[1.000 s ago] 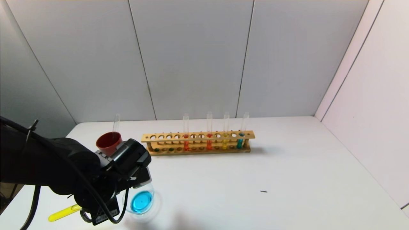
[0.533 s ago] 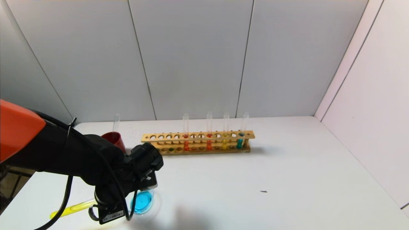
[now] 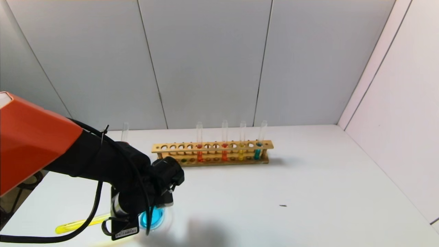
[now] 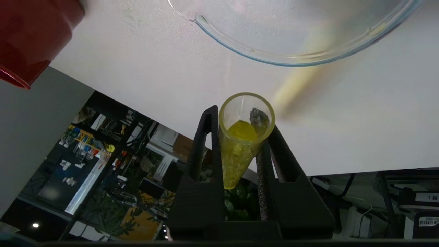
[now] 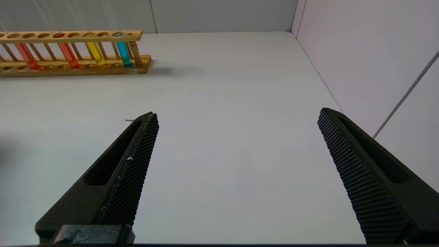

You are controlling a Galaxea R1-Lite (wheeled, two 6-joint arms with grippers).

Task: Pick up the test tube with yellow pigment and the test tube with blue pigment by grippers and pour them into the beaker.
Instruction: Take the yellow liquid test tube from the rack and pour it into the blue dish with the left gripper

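Note:
My left gripper (image 3: 132, 219) is shut on the test tube with yellow pigment (image 3: 77, 224), which lies almost level with its round end out to the left. In the left wrist view the tube's open mouth (image 4: 247, 115) sits between the fingers (image 4: 205, 137), a short way from the beaker rim (image 4: 291, 62), with yellow liquid inside. The beaker (image 3: 155, 216) holds blue liquid and stands by the gripper at the table's front left. The test tube with blue pigment (image 3: 257, 151) stands in the wooden rack (image 3: 212, 153). My right gripper (image 5: 237, 115) is open above bare table.
The rack also holds two orange-red tubes (image 3: 199, 154) and another yellow tube (image 3: 241, 152); it shows in the right wrist view (image 5: 68, 67) too. A dark red cup (image 4: 31, 34) stands near the beaker, hidden by my arm in the head view, with an empty tube (image 3: 125, 132) above it.
My left arm has moved right and further over the table, bringing the yellow tube's mouth closer to the beaker. The red cup is now hidden behind the arm.

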